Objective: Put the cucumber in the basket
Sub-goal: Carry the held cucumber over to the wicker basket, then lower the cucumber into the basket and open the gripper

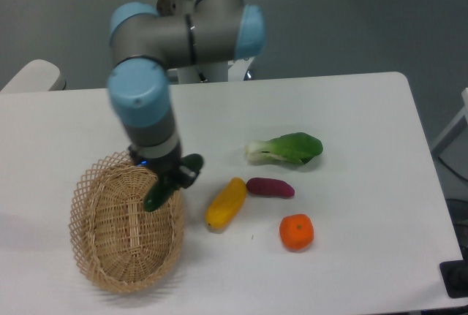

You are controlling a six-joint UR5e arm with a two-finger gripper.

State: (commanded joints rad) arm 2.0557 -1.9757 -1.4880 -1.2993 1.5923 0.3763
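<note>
The tan woven wicker basket (110, 256) sits at the front left of the white table. My gripper (172, 182) hangs over the basket's right rim and is shut on the dark green cucumber (156, 197). The cucumber tilts down to the left, its lower end over the inside of the basket. Its upper end pokes out to the right of the fingers. The gripper's fingers are mostly hidden by the wrist and the cucumber.
A yellow vegetable (226, 202) lies just right of the basket. A purple eggplant-like piece (271, 188), an orange (296, 232) and a leafy bok choy (287, 148) lie further right. The arm's blue-and-grey joints (183, 33) rise behind.
</note>
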